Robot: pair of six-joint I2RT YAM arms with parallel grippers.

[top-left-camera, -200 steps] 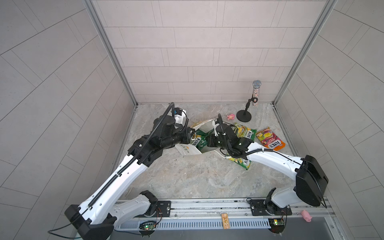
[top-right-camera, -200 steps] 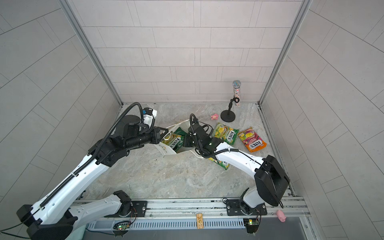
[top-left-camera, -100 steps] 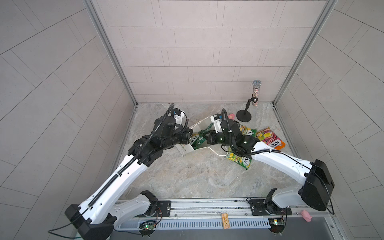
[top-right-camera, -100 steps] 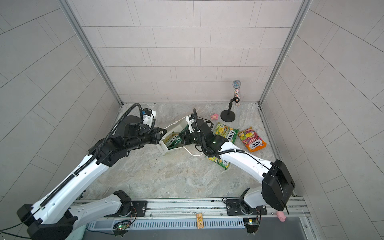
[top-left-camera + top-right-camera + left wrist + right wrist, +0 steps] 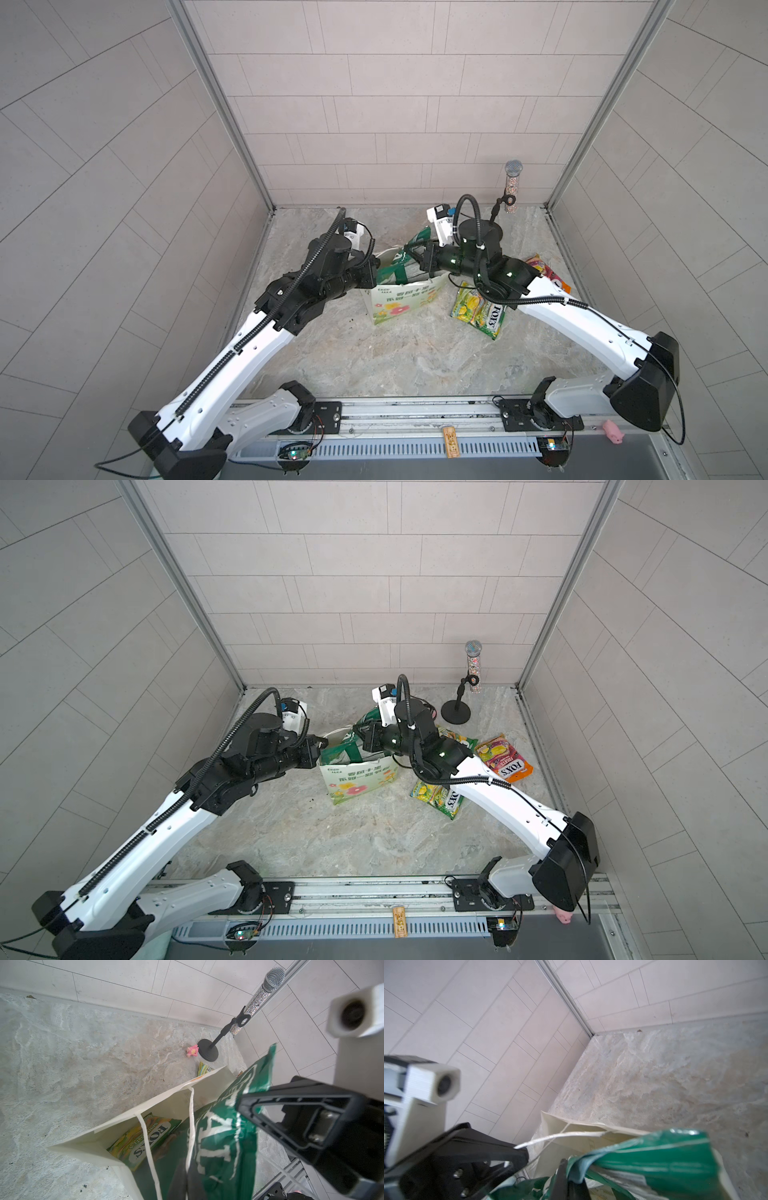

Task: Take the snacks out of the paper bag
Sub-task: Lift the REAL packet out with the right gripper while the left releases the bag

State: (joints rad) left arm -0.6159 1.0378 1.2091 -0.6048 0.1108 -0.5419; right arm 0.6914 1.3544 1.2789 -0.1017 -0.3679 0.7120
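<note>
The white paper bag (image 5: 401,300) stands upright with its mouth open. My left gripper (image 5: 376,262) is shut on one of its cord handles (image 5: 192,1118), at the bag's left rim. My right gripper (image 5: 411,251) is shut on the top edge of the large dark green chips bag (image 5: 226,1138), which sticks halfway out of the mouth. A yellow-green FOX'S packet (image 5: 143,1142) lies inside the bag. On the table to the right are another yellow-green packet (image 5: 480,312) and an orange-red packet (image 5: 505,759). A third yellow-green packet (image 5: 459,739) shows partly behind the right arm.
A microphone on a black stand (image 5: 456,712) is at the back right corner, with a small pink toy (image 5: 192,1050) beside its base. Another pink toy (image 5: 613,431) sits on the front rail. Tiled walls close in three sides.
The paper bag has tilted so that its printed broad side now shows to the front. My right gripper has risen and pulled the green chips bag up out of the mouth. The left gripper kept hold of the handle.
</note>
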